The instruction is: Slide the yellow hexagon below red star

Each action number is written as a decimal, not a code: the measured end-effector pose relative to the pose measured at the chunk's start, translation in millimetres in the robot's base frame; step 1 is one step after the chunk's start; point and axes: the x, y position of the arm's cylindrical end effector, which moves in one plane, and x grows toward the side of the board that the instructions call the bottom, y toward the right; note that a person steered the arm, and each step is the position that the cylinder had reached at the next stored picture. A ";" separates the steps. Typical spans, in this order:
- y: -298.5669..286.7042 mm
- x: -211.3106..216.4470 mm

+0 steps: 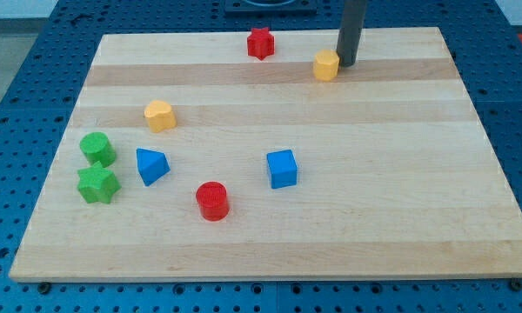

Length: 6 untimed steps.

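The yellow hexagon (pixel 326 64) lies near the view's top, right of centre. The red star (pixel 260 43) lies to its left and slightly higher, close to the board's top edge. My tip (pixel 345 63) rests on the board just right of the yellow hexagon, touching it or nearly so. The dark rod rises from there out of the view's top.
A yellow heart (pixel 159 115) lies at the left. A green cylinder (pixel 97 149) and a green star (pixel 97 184) sit near the left edge. A blue triangle (pixel 151 165), a red cylinder (pixel 213 201) and a blue cube (pixel 281 169) lie lower. The wooden board (pixel 400 217) rests on a blue perforated table.
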 end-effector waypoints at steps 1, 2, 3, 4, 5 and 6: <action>-10.1 26.7; -15.1 38.3; -12.4 36.9; 35.4 25.2; 23.8 13.2; -17.3 14.6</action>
